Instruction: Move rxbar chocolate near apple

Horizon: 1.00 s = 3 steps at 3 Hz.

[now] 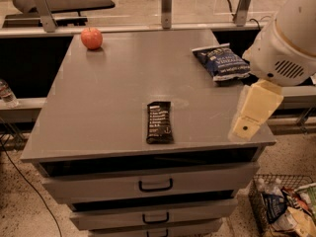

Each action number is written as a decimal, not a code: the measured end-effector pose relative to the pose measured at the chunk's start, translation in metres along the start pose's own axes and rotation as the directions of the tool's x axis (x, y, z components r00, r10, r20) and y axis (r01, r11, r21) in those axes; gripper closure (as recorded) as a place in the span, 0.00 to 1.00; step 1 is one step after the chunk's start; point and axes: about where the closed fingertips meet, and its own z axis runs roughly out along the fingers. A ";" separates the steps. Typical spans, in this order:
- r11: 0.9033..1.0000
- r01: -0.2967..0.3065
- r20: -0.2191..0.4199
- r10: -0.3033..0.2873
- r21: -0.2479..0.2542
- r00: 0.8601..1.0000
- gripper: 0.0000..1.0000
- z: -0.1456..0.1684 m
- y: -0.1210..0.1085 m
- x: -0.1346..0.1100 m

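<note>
The rxbar chocolate (159,122), a flat black wrapper with white lettering, lies lengthwise near the front edge of the grey cabinet top (113,93). The apple (92,38), round and red-orange, sits at the far left corner. My gripper (247,125), a cream-coloured piece below the white arm joint (286,38), hangs over the table's right front corner. It is to the right of the bar and apart from it. It holds nothing that I can see.
A dark blue chip bag (221,61) lies at the far right of the top. Drawers with black handles (155,185) are below. A wire basket of packets (286,206) stands on the floor at the right. A rail with posts (166,6) runs behind.
</note>
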 end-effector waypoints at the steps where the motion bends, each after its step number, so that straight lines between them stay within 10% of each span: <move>1: 1.000 0.000 0.000 0.000 0.000 1.000 0.00 0.000 0.000 0.000; 3: 0.991 -0.132 0.070 0.132 -0.009 0.989 0.00 0.060 -0.014 -0.041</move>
